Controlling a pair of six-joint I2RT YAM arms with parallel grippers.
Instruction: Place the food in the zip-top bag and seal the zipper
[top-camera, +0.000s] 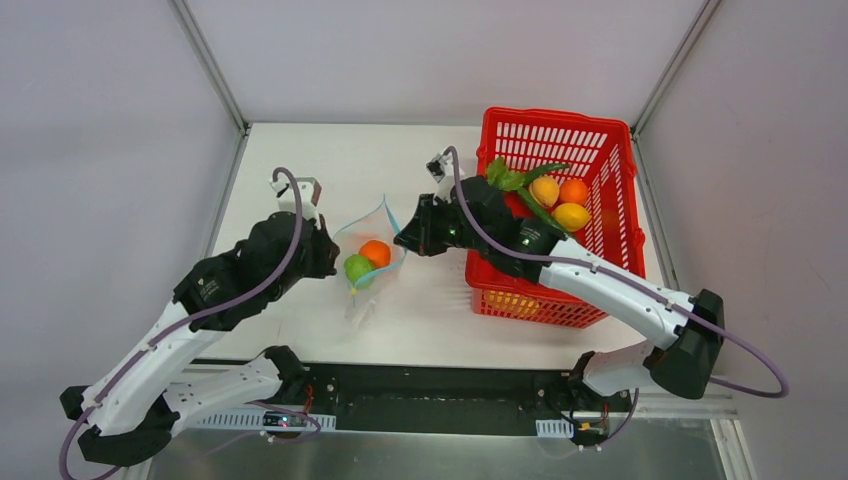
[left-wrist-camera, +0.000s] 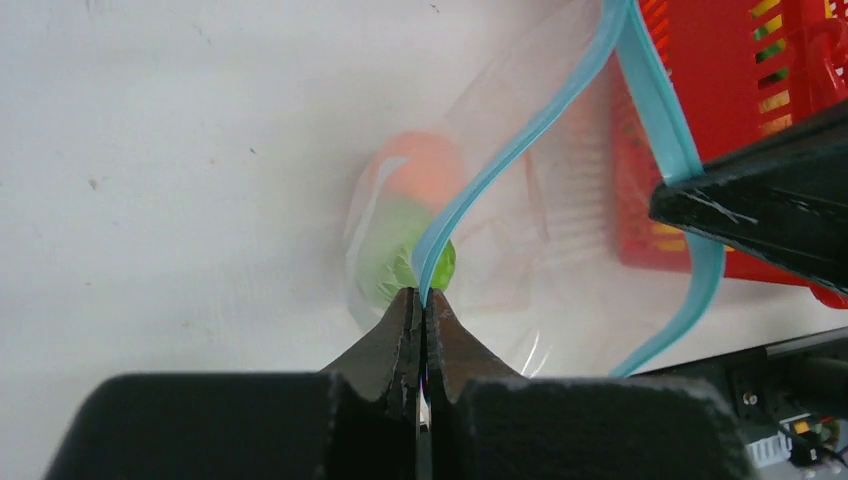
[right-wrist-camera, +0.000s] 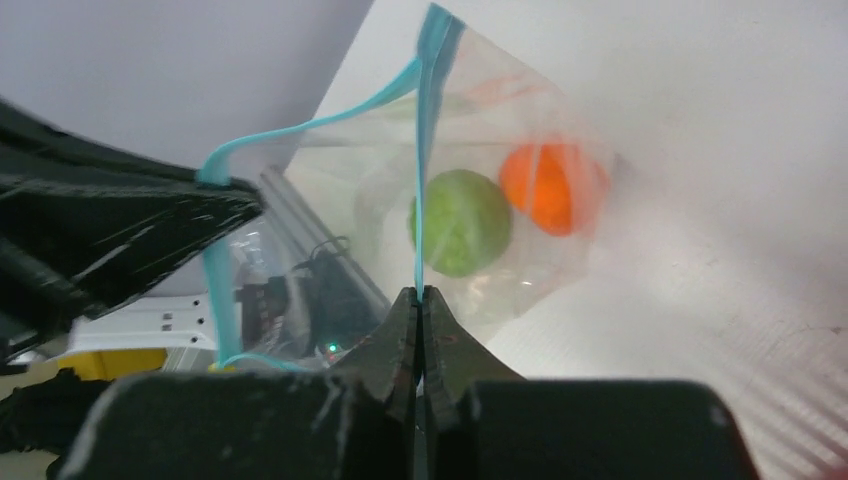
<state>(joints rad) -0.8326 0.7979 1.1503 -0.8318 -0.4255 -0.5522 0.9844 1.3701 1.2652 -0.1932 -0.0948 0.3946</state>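
Note:
The clear zip-top bag (top-camera: 366, 262) hangs open between my two grippers, above the table. An orange ball (top-camera: 375, 252) and a green ball (top-camera: 358, 268) lie inside it; both also show in the right wrist view, orange (right-wrist-camera: 552, 188) and green (right-wrist-camera: 462, 222). My left gripper (top-camera: 330, 254) (left-wrist-camera: 423, 297) is shut on one lip of the teal-blue zipper (left-wrist-camera: 520, 140). My right gripper (top-camera: 400, 237) (right-wrist-camera: 419, 295) is shut on the other lip of the zipper (right-wrist-camera: 425, 150). The two lips stand apart, so the mouth is open.
A red mesh basket (top-camera: 610, 215) stands at the right with orange (top-camera: 574, 191), peach (top-camera: 545, 190) and yellow (top-camera: 571, 216) fruit and a green vegetable (top-camera: 520, 178) in it. The right arm reaches across the basket's left side. Grey walls enclose the table.

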